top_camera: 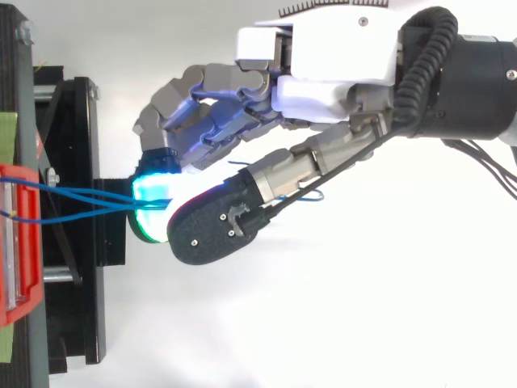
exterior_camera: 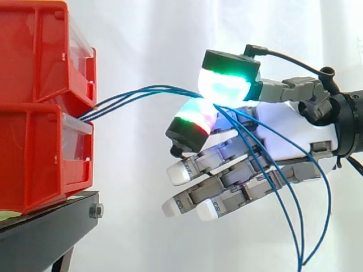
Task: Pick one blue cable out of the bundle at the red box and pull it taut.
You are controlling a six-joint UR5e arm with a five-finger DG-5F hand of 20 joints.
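I'm at the grasp. My hand (exterior_camera: 283, 130) has two glowing pads (exterior_camera: 226, 85) pinched on the blue cables (exterior_camera: 142, 92), right of the red bins (exterior_camera: 39, 113), where they arc gently. Whether one is singled out, I can't tell. Next I'd draw rightward, steadily, until taut.

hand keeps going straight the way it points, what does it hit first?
Probably the lower red bin, at its front: the hand, pinching the blue cables, points left at it. The lowest fingers might catch the black stand instead.
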